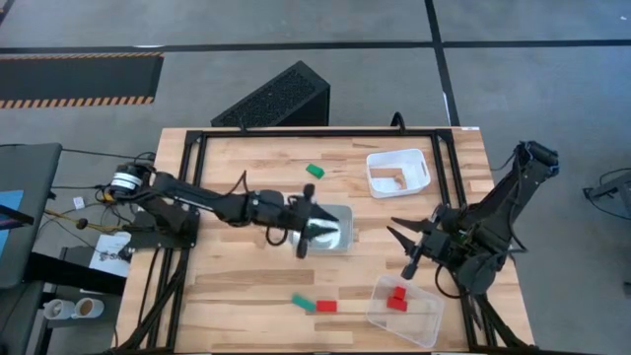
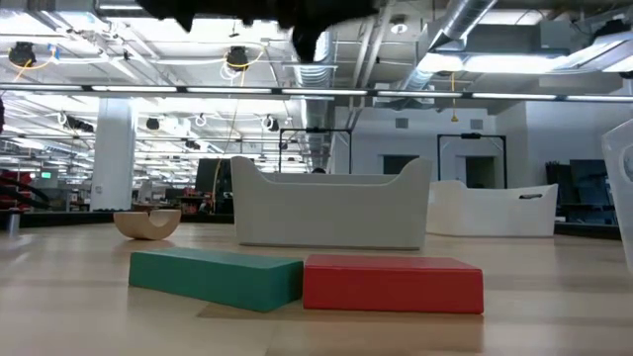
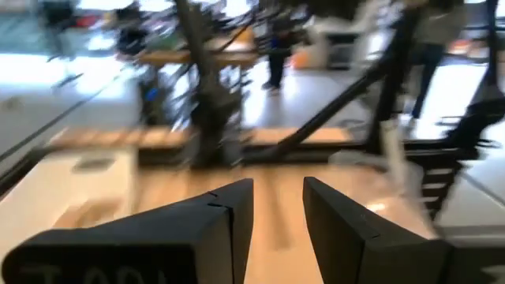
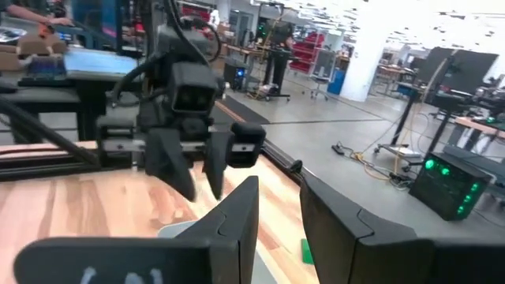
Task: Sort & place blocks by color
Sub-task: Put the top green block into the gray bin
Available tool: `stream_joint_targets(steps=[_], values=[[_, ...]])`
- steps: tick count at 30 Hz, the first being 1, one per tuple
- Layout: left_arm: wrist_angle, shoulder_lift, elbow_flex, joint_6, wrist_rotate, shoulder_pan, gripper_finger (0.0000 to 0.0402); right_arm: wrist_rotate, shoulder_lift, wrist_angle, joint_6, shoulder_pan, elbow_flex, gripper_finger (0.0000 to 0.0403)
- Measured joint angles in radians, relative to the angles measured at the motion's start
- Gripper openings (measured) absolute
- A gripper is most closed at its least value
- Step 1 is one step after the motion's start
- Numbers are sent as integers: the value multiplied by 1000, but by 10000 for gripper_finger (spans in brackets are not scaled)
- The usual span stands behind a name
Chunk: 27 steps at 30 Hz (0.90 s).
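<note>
A green block [image 1: 303, 303] and a red block [image 1: 325, 306] lie flat, end to end, near the table's front edge; the low view shows them close up [image 2: 218, 277] [image 2: 393, 284]. Another green block [image 1: 315, 171] lies at the far middle. A light wood arch block [image 2: 148, 222] rests on the table farther back. My left gripper [image 1: 314, 229] hovers over the silvery tray [image 1: 340, 240], open by a narrow gap with nothing between its fingers [image 3: 278, 183]; the right wrist view shows it too [image 4: 202, 189]. My right gripper [image 1: 399, 248] waits open right of that tray.
A white tray [image 1: 397, 170] with light wood blocks stands at the far right. A clear tray [image 1: 404, 308] with red blocks stands at the near right. A black frame [image 1: 296, 133] runs along the table's far edge. Bare tabletop shows at the near left.
</note>
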Motion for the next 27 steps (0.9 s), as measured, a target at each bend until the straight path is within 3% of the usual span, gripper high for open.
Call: stream_joint_targets(steps=[4, 10, 19, 27], values=[[-32, -35, -70, -35, -23, 51, 99, -28, 0, -5, 7, -36, 0, 118], [-187, -40, -66, -69, -17, 150, 112, -90, 0, -7, 14, -93, 0, 118], [-369, -40, -66, -57, -71, 347, 210, -162, 0, -18, 6, -166, 0, 118], [-425, -40, -65, -47, -9, 497, 278, -188, 0, -29, 6, -208, 0, 118]])
